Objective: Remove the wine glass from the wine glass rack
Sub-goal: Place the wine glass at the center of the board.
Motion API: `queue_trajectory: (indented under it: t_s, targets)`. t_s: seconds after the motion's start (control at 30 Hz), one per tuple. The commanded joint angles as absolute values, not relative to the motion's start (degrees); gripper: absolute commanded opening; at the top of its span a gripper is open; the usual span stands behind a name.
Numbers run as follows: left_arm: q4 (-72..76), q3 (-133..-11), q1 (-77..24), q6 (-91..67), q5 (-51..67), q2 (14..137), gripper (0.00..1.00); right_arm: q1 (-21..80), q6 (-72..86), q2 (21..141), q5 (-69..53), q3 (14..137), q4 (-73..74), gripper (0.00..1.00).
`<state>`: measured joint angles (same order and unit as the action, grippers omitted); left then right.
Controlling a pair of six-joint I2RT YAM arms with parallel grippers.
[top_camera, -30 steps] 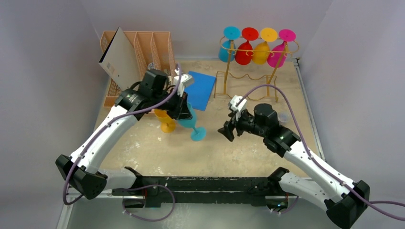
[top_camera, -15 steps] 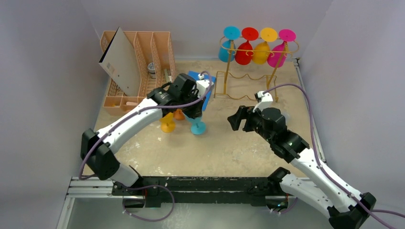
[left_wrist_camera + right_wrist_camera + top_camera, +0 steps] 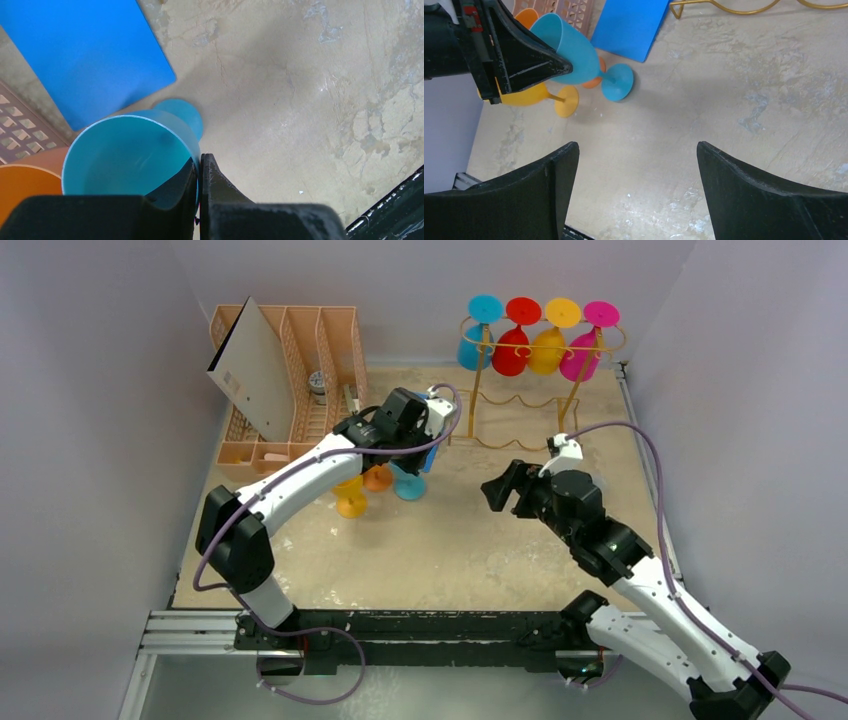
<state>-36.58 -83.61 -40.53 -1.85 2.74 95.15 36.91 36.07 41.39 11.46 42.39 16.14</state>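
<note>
Teal plastic wine glass (image 3: 125, 155): off the gold wire wine glass rack (image 3: 480, 375), tilted, foot low over the sandy table (image 3: 450, 550).
Left gripper (image 3: 199, 165): pinching its rim.
Right gripper (image 3: 636, 165): spread, empty.
Step, judged: setting down.
Next: level it, then release.

Tan table (image 3: 480, 550), blue sheet (image 3: 85, 55), wine glass rack (image 3: 520, 402)
</note>
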Motion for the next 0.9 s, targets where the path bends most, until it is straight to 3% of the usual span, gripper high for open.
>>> queue_trajectory:
  t_s: [0.0,0.37,0.87]
  targets:
    - [-33.7,-86.5,-40.4,-0.3,2.4,95.4,0.00,37.0,38.1,42.7,12.6,42.7,16.2,0.89]
    - [-42.7,-95.4,-40.4,1.0,1.8,102.9,0.00,37.0,38.3,44.4,12.6,44.0,16.9,0.89]
    - [-43.6,-95.3,-40.4,3.8,2.0,103.6,0.00,37.0,37.2,43.9,14.1,43.7,17.8,0.90]
